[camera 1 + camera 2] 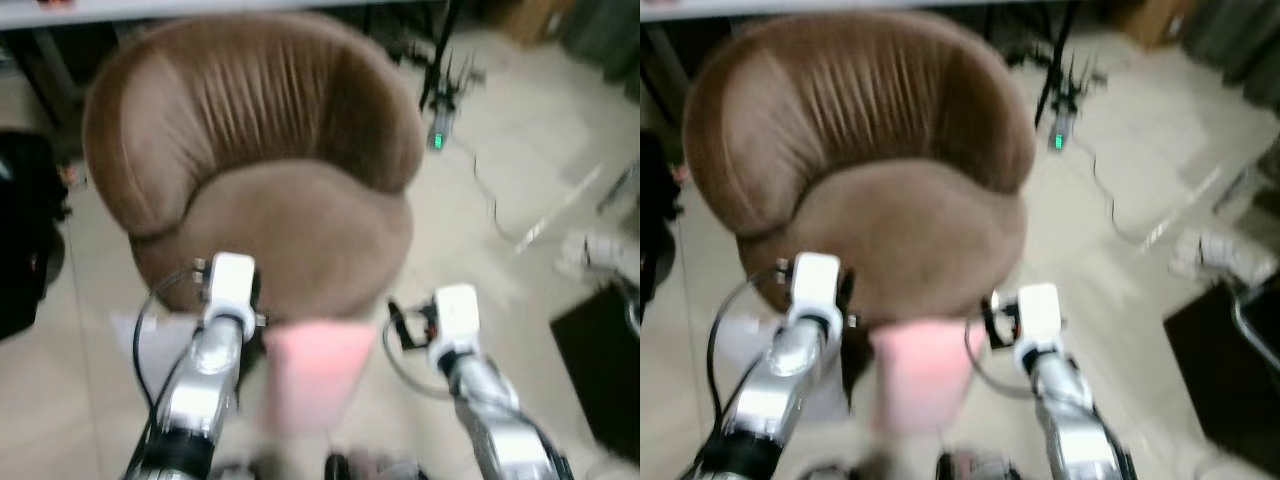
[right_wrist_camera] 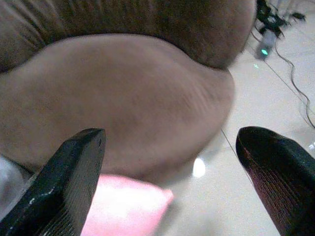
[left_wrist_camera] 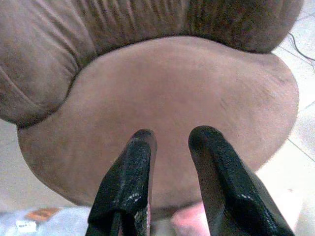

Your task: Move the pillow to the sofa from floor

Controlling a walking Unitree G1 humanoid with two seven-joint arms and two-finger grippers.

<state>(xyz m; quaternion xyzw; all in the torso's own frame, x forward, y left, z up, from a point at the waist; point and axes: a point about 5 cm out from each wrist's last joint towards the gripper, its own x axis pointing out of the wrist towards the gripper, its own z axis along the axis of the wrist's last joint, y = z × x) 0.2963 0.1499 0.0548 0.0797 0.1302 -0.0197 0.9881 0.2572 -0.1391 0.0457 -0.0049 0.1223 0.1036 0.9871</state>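
Two arms reach forward in my head cameras toward a big brown round sofa [image 1: 270, 180] that takes up most of the scene, its ribbed back curving around a smooth seat cushion. Below its front edge, between the arms, I see the pink pillow [image 1: 312, 370]; it is blurred, and I cannot tell whether it rests on the pale tiled floor [image 1: 500, 230] or is lifted off it. The right gripper [image 2: 172, 172] is spread wide, one finger [image 2: 64, 187] just beside or over the pillow's pink corner and the other well out over the tile, with nothing between them. The left gripper [image 3: 170, 147] has its fingers [image 3: 130, 182] close together with a narrow gap, pointing at the seat cushion and clasping nothing that I can make out; a patch of pink shows below them at the frame edge. A dark object [image 1: 30, 230] stands at the left of the sofa and a black box [image 1: 600, 360] on the right, both cut off. Cables and a stand with a green light [image 1: 437, 140] lie behind, too smeared to read
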